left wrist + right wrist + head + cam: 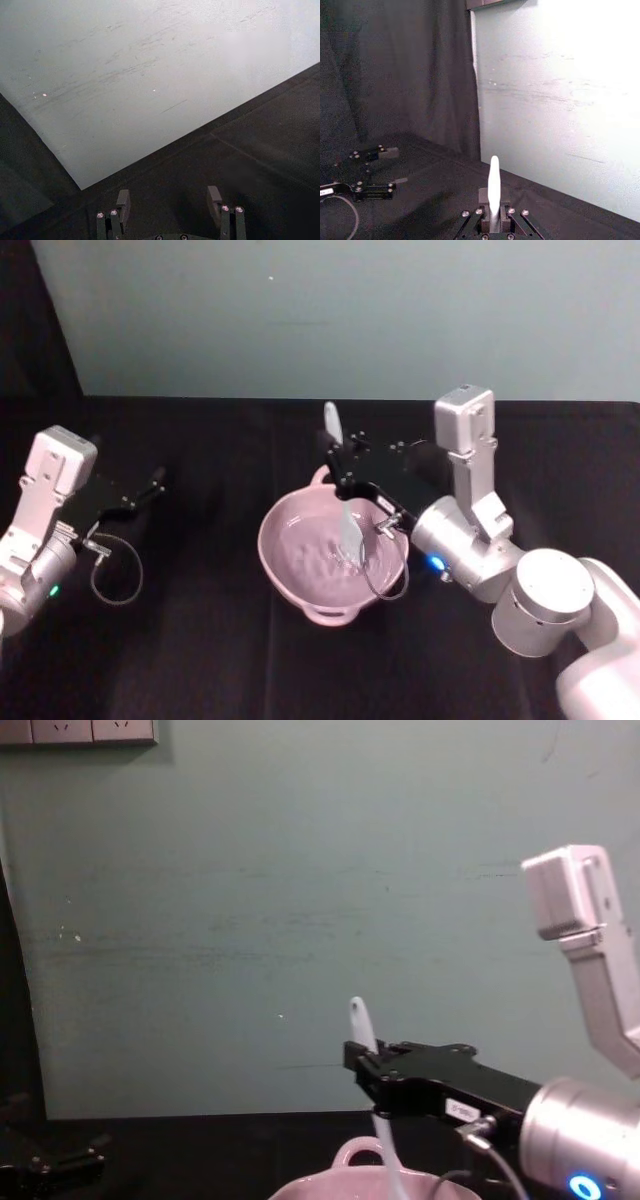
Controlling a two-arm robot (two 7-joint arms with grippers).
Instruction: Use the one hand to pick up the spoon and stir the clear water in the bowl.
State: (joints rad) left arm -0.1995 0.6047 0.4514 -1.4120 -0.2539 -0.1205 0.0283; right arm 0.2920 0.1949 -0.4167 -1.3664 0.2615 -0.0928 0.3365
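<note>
The pale pink bowl [300, 575] sits mid-table with rippled clear water in it; the chest view shows its rim and loop handle [352, 1156]. My right gripper [343, 480] reaches over the bowl's far rim from the right, shut on the white spoon [347, 525]. The spoon stands nearly upright, its handle end sticking up above the jaws [360, 1020] and its head down in the water. The handle tip [493, 182] rises between the shut fingers in the right wrist view. My left gripper [152, 480] is parked at the far left of the table, open [170, 202] and holding nothing.
A thin cable loop [115, 575] hangs by the left arm above the black tablecloth. A pale green wall [300, 900] stands behind the table. A dark curtain [395, 75] hangs at the left side. Open cloth lies in front of and left of the bowl.
</note>
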